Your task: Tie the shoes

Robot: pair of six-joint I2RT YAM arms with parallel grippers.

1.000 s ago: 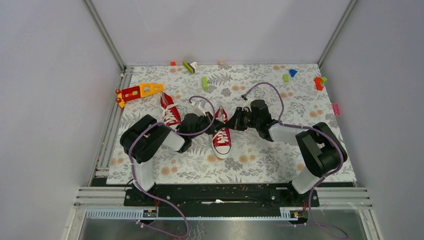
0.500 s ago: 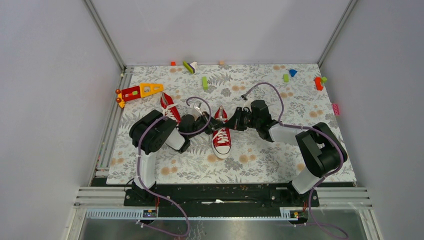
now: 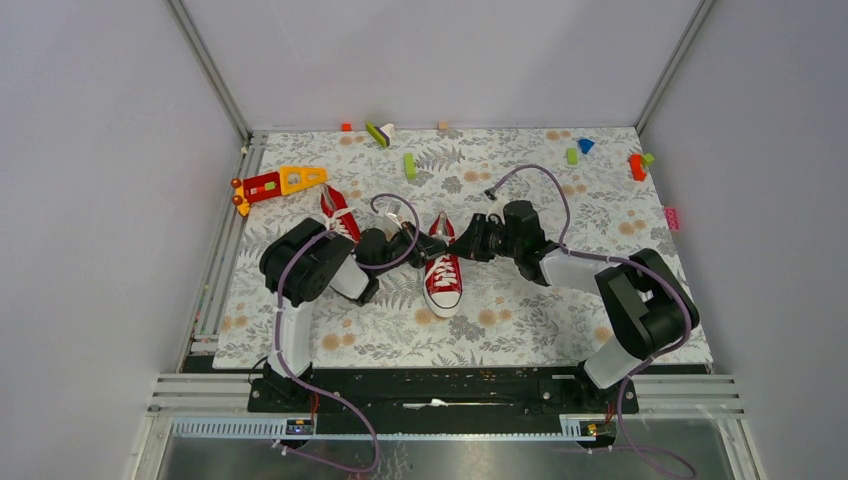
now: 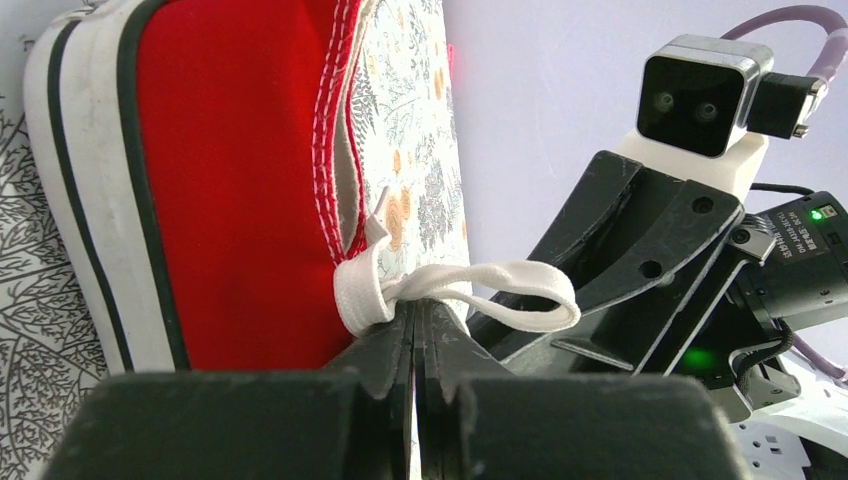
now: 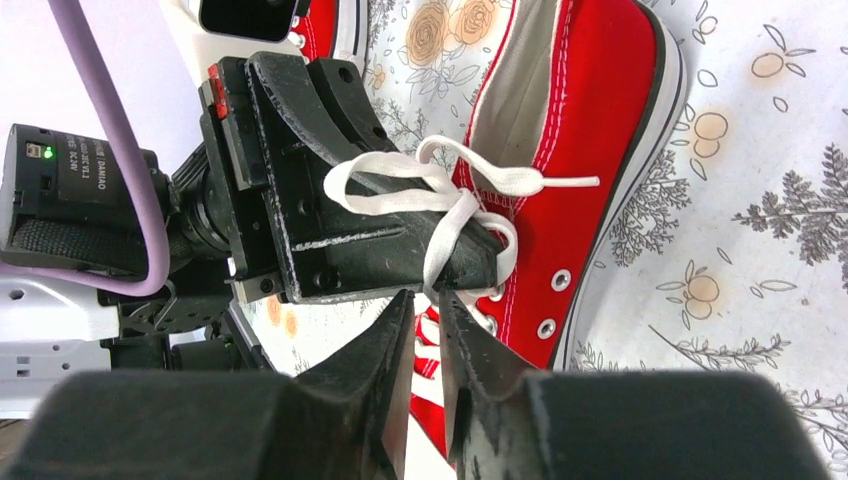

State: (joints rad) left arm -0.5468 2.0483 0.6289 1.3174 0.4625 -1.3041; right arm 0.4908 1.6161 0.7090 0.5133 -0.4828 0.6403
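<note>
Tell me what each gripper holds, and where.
Left gripper: white lace of the shoe, at a loop's base. Right gripper: nothing, jaws just parted at the same lace, just below its crossing.

A red-and-yellow toy piece (image 3: 282,182) and scattered small blocks (image 3: 409,165) lie on the floral cloth (image 3: 520,320).

We saw bright, even, diffuse light and faint shadows on the counter (image 3: 600,200). In both wrist views the jaws were blurred, the shoe (image 4: 230,180) sharp.
</note>
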